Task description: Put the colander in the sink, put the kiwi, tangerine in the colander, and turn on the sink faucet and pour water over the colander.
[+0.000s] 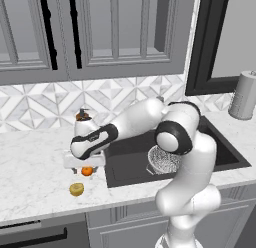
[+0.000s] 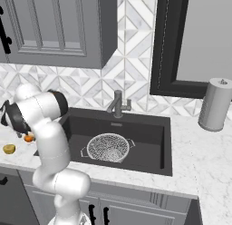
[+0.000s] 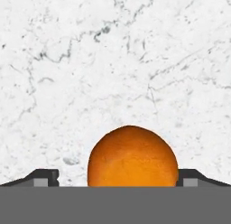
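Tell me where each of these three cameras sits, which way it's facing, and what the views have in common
Left base view: behind the arm on its left, looking forward and down over the sink and counter; the white arm rises at lower right, reaching left above the tangerine and kiwi.
Right base view: behind on the right, facing the sink faucet and the colander; the arm rises at lower left.
Hand view: on the hand, looking down at marble; fingertips flank the tangerine.
Shared: both base views show the colander in the sink, tangerine and kiwi.

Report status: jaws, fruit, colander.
Gripper down over tangerine, jaws open either side. Kiwi on counter. Colander in sink, empty. Nothing in the way.
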### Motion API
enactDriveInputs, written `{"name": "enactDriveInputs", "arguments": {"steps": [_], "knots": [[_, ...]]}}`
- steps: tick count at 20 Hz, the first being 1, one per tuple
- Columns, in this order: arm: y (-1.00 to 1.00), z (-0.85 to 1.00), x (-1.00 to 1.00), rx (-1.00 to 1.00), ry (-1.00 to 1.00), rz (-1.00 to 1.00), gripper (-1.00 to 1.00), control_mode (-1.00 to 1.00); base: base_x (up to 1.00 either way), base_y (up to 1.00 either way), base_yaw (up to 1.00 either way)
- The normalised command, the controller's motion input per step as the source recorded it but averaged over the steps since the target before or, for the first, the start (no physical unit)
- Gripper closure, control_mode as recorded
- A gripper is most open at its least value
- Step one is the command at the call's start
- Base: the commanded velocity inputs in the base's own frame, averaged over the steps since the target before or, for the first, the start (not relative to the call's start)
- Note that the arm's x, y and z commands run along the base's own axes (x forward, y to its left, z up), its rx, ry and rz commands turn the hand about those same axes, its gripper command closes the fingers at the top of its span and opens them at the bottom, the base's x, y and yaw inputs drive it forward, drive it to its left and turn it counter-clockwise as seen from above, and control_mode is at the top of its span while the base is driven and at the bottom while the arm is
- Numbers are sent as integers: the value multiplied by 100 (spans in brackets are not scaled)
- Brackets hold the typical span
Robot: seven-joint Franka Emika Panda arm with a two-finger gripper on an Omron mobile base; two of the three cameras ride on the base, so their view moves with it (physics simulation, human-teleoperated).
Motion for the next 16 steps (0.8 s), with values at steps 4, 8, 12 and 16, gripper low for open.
{"name": "enactDriveInputs", "arguments": {"steps": [4, 8, 12, 16], "knots": [[3, -14, 5, -6, 0, 0, -100, -100, 0, 0, 0], [-1, -13, -10, -8, 0, 0, -100, -100, 0, 0, 0], [0, -19, 0, -6, 0, 0, 100, -100, 0, 0, 0], [-6, -24, -6, -4, 2, 0, 100, -100, 0, 0, 0]]}}
